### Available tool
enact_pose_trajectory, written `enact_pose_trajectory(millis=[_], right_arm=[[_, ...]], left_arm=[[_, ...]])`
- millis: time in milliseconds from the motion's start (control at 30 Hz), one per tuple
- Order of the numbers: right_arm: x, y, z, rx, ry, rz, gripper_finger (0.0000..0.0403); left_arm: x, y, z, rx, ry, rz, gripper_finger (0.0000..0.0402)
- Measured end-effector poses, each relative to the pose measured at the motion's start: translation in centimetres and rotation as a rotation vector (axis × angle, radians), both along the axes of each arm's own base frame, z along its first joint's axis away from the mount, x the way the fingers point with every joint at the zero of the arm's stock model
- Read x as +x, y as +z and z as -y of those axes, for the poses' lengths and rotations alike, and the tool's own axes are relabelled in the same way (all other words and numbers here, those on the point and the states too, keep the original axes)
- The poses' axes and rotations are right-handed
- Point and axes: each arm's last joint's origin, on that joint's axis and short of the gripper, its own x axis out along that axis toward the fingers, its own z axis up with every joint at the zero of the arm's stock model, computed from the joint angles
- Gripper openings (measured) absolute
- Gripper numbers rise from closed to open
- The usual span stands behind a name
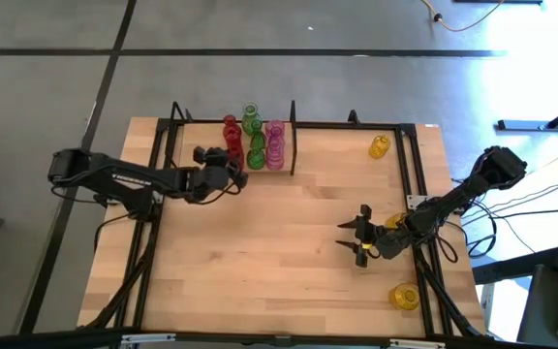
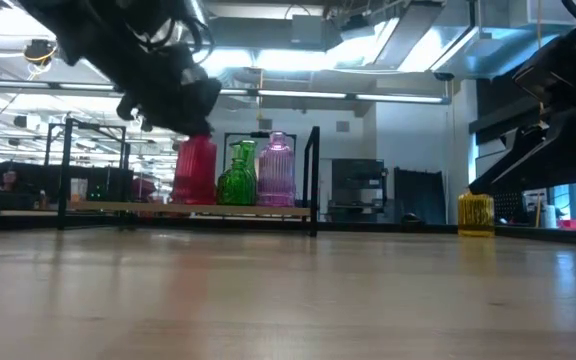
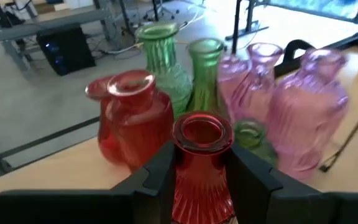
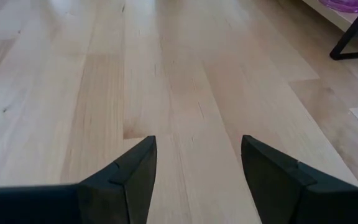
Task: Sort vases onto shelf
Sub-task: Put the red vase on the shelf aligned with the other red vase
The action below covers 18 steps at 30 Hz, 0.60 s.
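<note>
— What is your left gripper (image 3: 199, 180) doing?

— My fingers clamp the neck of a ribbed translucent red glass vase (image 3: 197, 165) at the light-wood shelf (image 1: 342, 145) with black rod frame, toward eleven o'clock on the table (image 1: 260, 262). Beside it stand other red (image 3: 132, 118), green (image 3: 163, 65) and pink vases (image 3: 309, 112).

— And your right gripper (image 4: 197, 168)?

— Spread apart and empty, over bare wood near four o'clock. Two yellow vases (image 1: 380, 145) stand apart at two and five o'clock.
</note>
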Motion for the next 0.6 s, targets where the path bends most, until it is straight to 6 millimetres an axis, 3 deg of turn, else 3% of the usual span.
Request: enact_pose_trajectory(millis=[600], right_arm=[[0.0,0.0,0.0,-0.003,0.000,-0.005,0.0216]], left_arm=[[0.0,-0.6,-1.5,-0.022,0.070,0.013,0.0123]])
